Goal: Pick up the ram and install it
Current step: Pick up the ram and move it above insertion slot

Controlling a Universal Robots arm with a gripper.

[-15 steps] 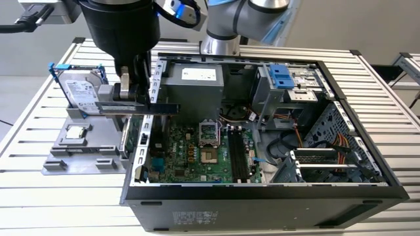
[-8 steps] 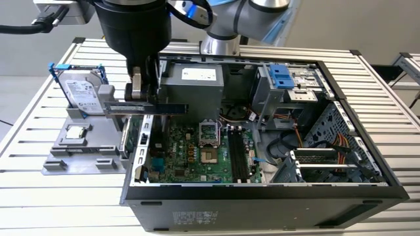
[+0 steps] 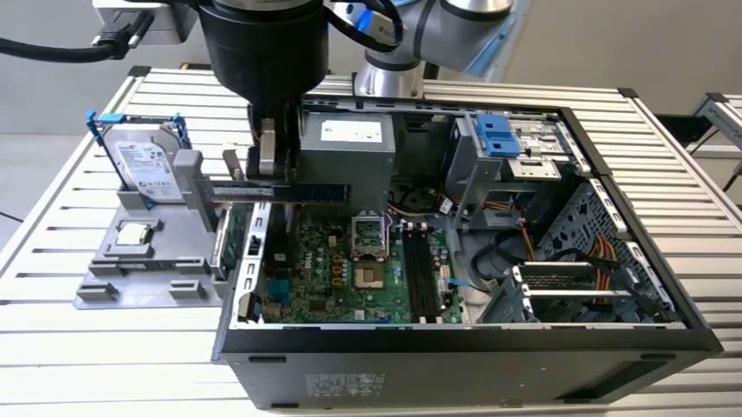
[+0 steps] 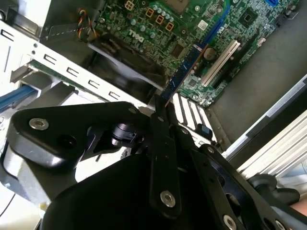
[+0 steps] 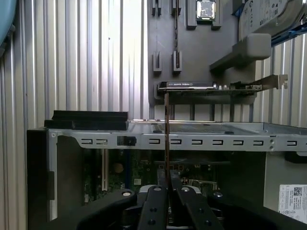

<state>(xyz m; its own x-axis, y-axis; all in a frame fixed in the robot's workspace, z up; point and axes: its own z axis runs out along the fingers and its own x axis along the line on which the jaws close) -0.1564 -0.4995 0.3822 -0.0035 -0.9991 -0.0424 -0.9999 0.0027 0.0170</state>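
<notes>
The ram (image 3: 304,191) is a thin bluish stick held level above the open computer case's wall on the exterior view's left. My gripper (image 3: 266,170) is shut on it from above, with the stick jutting out to both sides. In the second wrist view the ram (image 4: 184,74) extends from the gripper (image 4: 162,109) over the motherboard (image 4: 158,24). In the first wrist view the ram (image 5: 166,129) shows edge-on, rising from the gripper (image 5: 168,178) across the case wall (image 5: 201,142).
A grey holder (image 3: 139,282) beside the case carries a hard drive (image 3: 149,165), a square silver processor (image 3: 135,233) and a green expansion card (image 5: 211,86). Inside the case lie the motherboard (image 3: 336,269), dark memory slots (image 3: 423,278), the power supply (image 3: 347,143) and loose cables (image 3: 579,252).
</notes>
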